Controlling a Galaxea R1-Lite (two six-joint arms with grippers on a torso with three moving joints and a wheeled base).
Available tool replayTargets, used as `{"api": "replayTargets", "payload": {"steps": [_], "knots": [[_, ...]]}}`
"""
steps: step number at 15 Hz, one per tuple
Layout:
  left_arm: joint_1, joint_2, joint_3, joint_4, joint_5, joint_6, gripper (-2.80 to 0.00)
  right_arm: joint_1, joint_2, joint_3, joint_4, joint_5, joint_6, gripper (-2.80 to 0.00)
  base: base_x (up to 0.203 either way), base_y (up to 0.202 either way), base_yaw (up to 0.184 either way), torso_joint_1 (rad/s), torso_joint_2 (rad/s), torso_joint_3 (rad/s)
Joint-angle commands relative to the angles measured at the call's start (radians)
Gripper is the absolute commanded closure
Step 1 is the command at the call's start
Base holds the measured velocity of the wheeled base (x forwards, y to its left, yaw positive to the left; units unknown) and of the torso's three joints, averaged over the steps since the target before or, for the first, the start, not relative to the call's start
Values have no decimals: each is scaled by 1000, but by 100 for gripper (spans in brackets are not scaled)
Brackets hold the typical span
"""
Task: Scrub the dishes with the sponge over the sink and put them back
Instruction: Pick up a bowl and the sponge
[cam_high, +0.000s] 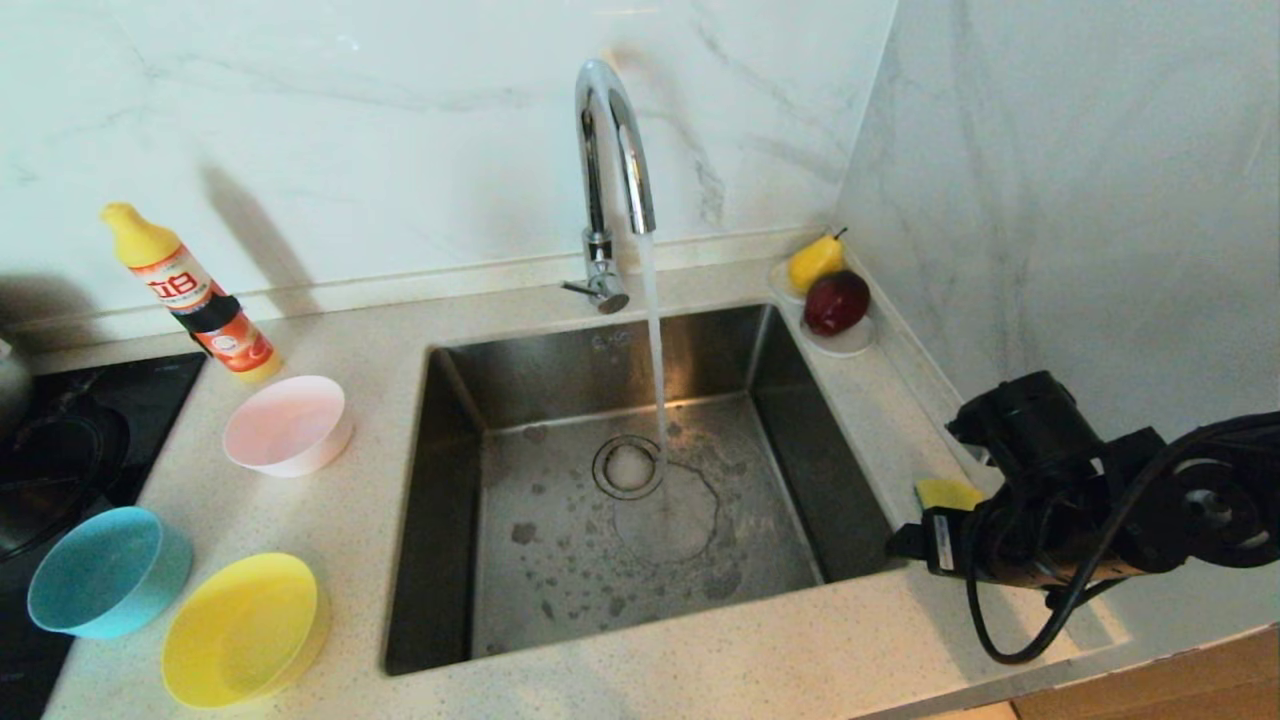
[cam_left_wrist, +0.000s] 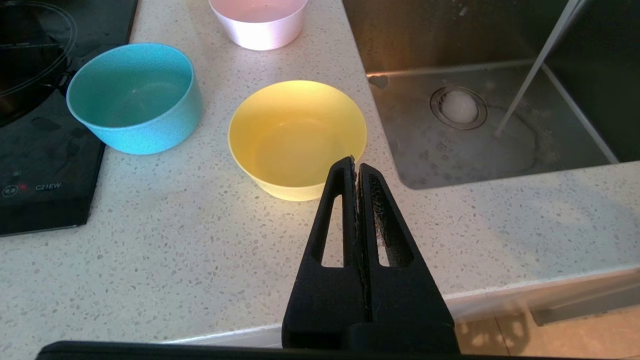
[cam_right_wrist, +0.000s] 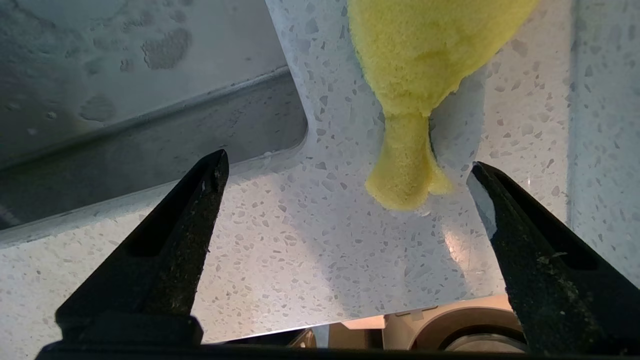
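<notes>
Reaching low over counter, right gripper (cam_right_wrist: 345, 170) jaws wide, sponge (cam_right_wrist: 415, 75) apparently untouched

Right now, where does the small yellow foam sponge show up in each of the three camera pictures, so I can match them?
Head view: the small yellow foam sponge lies on the speckled countertop right of the stainless-steel sink, partly hidden behind the right arm.
Left wrist view: not in it.
Right wrist view: upper middle, ahead of the open right gripper.
Shared landmark: the sink, in all three views.
</notes>
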Motion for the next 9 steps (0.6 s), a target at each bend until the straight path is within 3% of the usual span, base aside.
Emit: {"api": "replayTargets", "payload": {"steps": [1, 9], "knots": [[0, 1, 18, -1, 0, 0, 0, 0, 0, 3, -2, -2, 1, -280, 0, 0, 0, 0, 0, 0], [0, 1, 18, -1, 0, 0, 0, -18, 34, -49, -2, 9, -3, -280, 0, 0, 0, 0, 0, 0]]}}
